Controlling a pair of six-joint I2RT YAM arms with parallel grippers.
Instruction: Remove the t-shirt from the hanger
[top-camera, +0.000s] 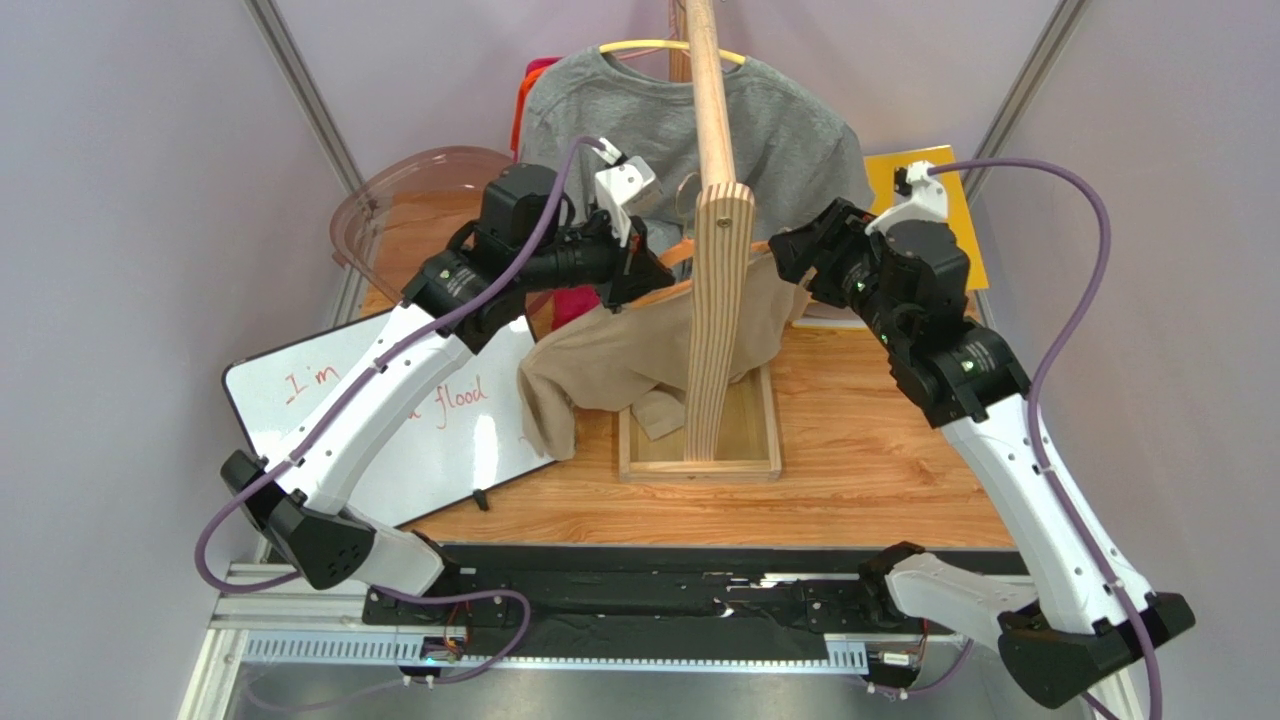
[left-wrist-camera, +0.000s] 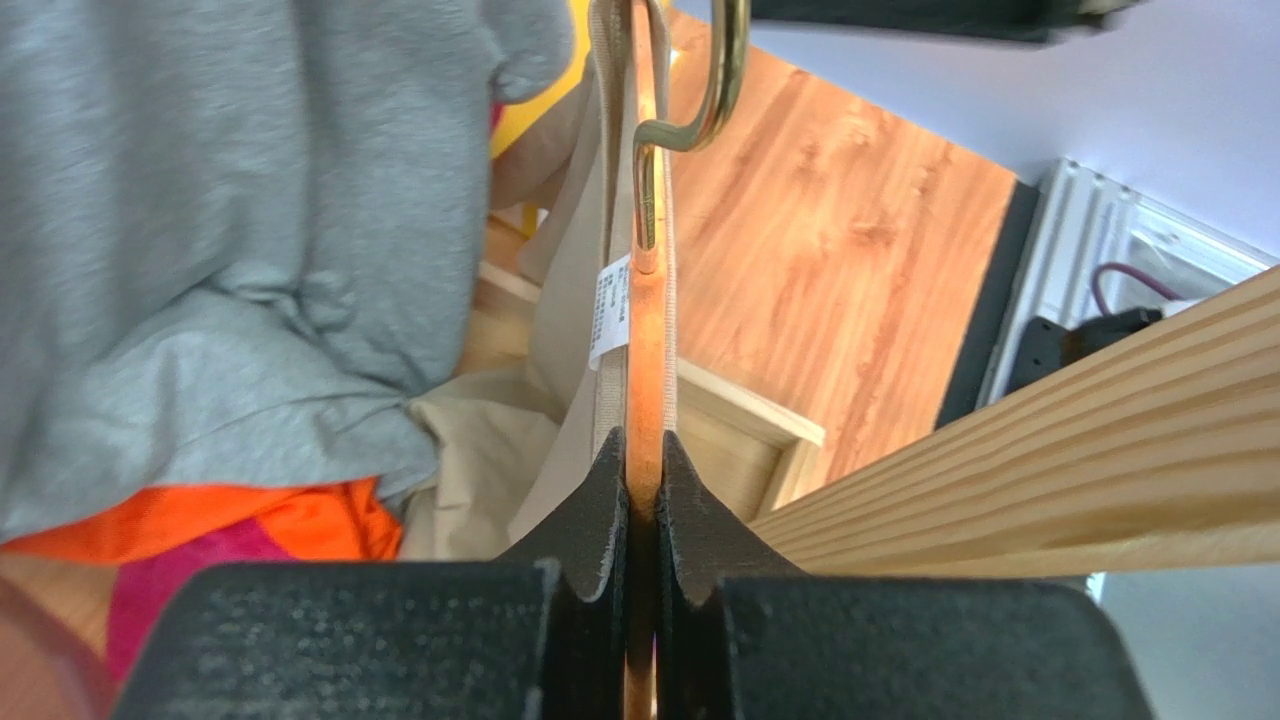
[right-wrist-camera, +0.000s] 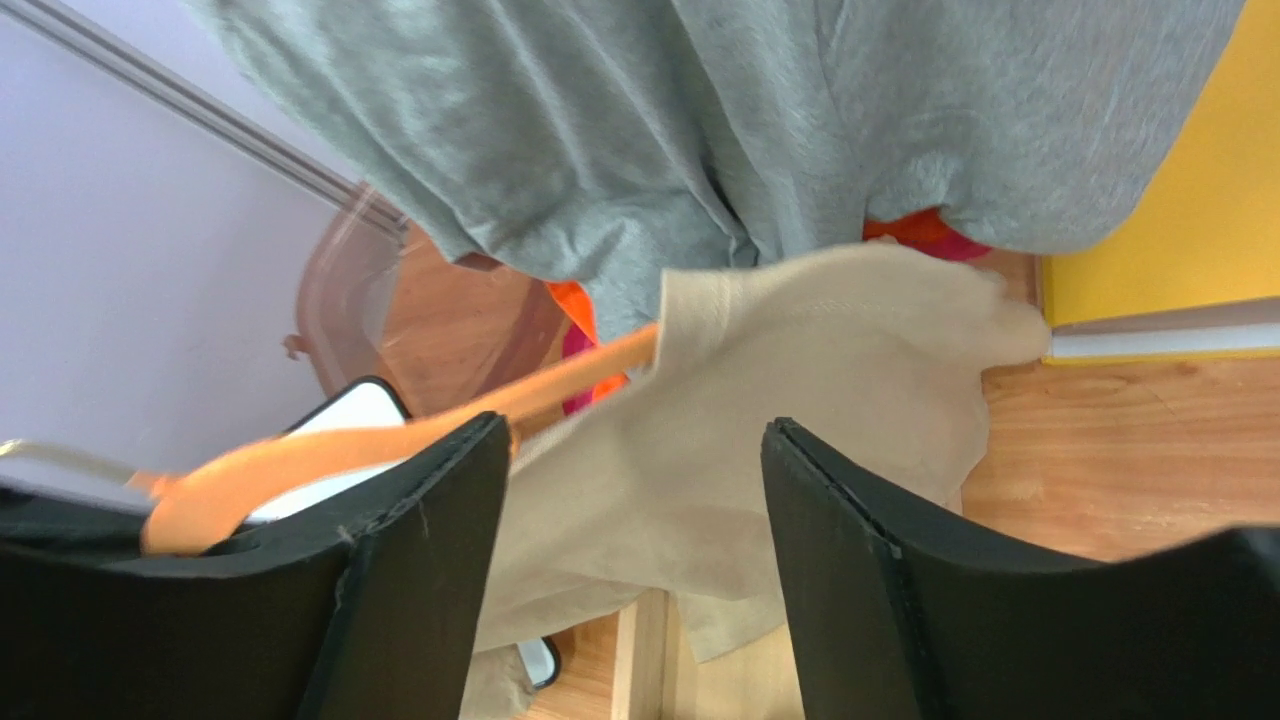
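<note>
The beige t-shirt (top-camera: 631, 368) hangs on the orange hanger (top-camera: 679, 249) beside the wooden post, its lower part bunched on the table. My left gripper (top-camera: 651, 285) is shut on the hanger's orange bar (left-wrist-camera: 645, 375) at the collar; in the left wrist view the jaws (left-wrist-camera: 643, 446) pinch it below the brass hook (left-wrist-camera: 724, 90). My right gripper (top-camera: 792, 251) is open at the shirt's right shoulder. In the right wrist view the beige cloth (right-wrist-camera: 812, 390) lies beyond the open jaws (right-wrist-camera: 633, 428), untouched, and the hanger arm (right-wrist-camera: 436, 425) runs past the left finger.
A wooden post (top-camera: 718, 285) stands in a shallow wooden tray (top-camera: 699, 458). Behind it a grey t-shirt (top-camera: 789, 135) hangs on a yellow hanger (top-camera: 661, 47). A whiteboard (top-camera: 383, 413) lies left, a clear bin (top-camera: 394, 203) at back left, a yellow sheet (top-camera: 944, 203) at right, and orange-pink cloth (left-wrist-camera: 226, 533).
</note>
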